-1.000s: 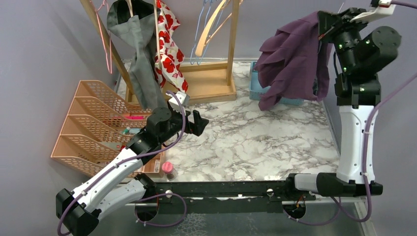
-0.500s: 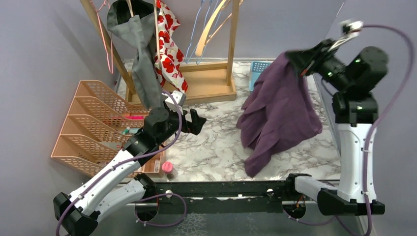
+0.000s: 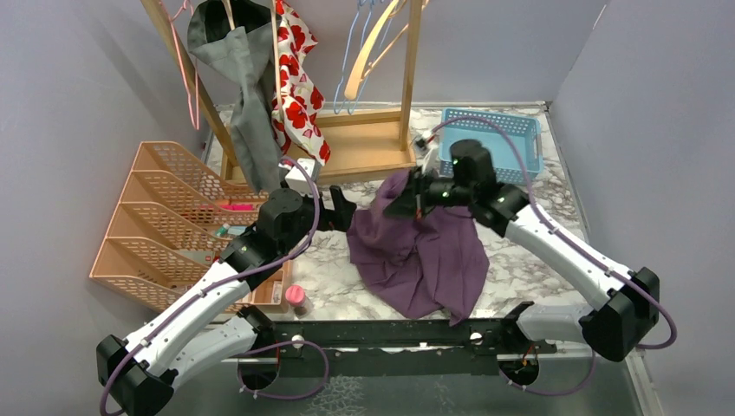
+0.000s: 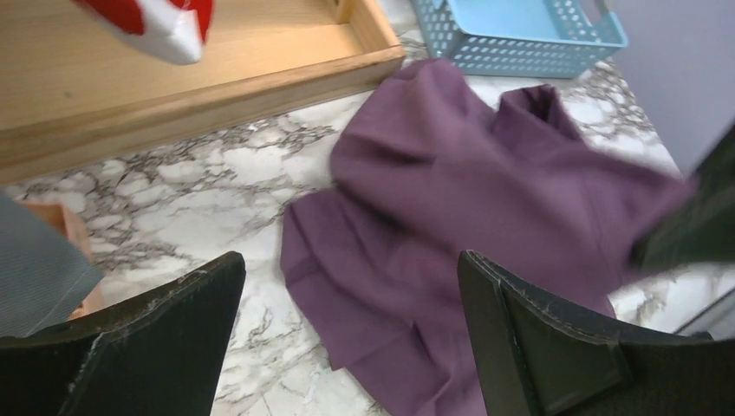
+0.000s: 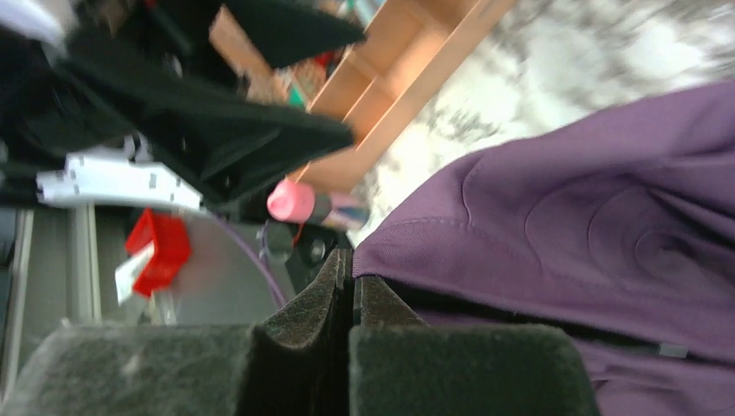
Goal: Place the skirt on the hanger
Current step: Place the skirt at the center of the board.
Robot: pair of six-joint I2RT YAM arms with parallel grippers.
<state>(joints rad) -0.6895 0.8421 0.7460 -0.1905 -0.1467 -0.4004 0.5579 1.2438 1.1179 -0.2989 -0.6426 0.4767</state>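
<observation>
Now, step: the right pincer (image 3: 406,201) is pinching an edge of the skirt (image 3: 425,256), pads pressed together. The rest is lying mid-table (image 3: 537,247), toward the near edge.
Left pincer (image 3: 344,211): hovering spread wide beside the skirt, gripping nothing.
Next move: probably calling for finding the waistband and fetching a hanger (image 3: 371,43) from the far-edge rack (image 3: 408,78).
Hard to make out: the waistband isn't showing, and the hangers are running off the frame.

A robot lab test cell: plain grey walls (image 3: 87,87) box in a marble-patterned table (image 3: 568,186), and two robot arms, left (image 3: 217,286) and right (image 3: 555,251), are bolted to a black rail (image 3: 390,334) at its near edge. The objects look staged: a wooden garment rack (image 3: 368,152) with hangers (image 3: 371,48) at the far side, a mesh organizer (image 3: 165,217) at the left and a blue basket (image 3: 520,130) at the far right.
</observation>
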